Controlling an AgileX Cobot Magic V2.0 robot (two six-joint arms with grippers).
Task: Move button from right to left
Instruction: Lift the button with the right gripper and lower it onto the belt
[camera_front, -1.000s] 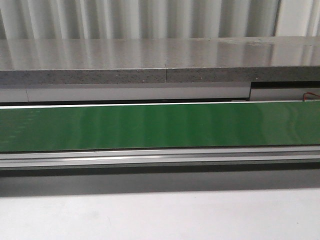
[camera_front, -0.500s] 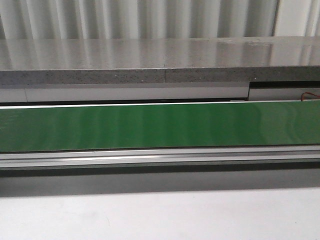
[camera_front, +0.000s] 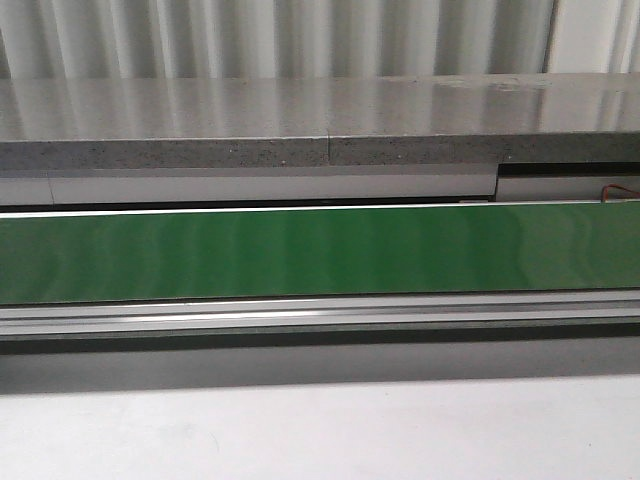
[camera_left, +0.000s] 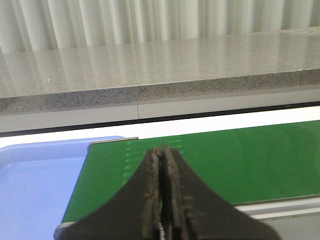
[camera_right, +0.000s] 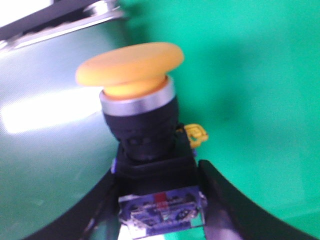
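The button (camera_right: 137, 125) shows only in the right wrist view: a round yellow cap, a silvery ring, a black collar and a blue contact block. It stands between the two black fingers of my right gripper (camera_right: 157, 172), which press on either side of the blue block, over the green belt (camera_right: 250, 75). The view is blurred. My left gripper (camera_left: 163, 150) is shut and empty, with its tips over the left end of the green belt (camera_left: 250, 160). Neither the grippers nor the button show in the front view.
A light blue tray (camera_left: 35, 185) lies just past the belt's left end. A grey speckled stone ledge (camera_front: 320, 120) runs behind the belt (camera_front: 320, 255). A metal rail (camera_front: 320, 315) and a white table surface (camera_front: 320, 430) lie in front.
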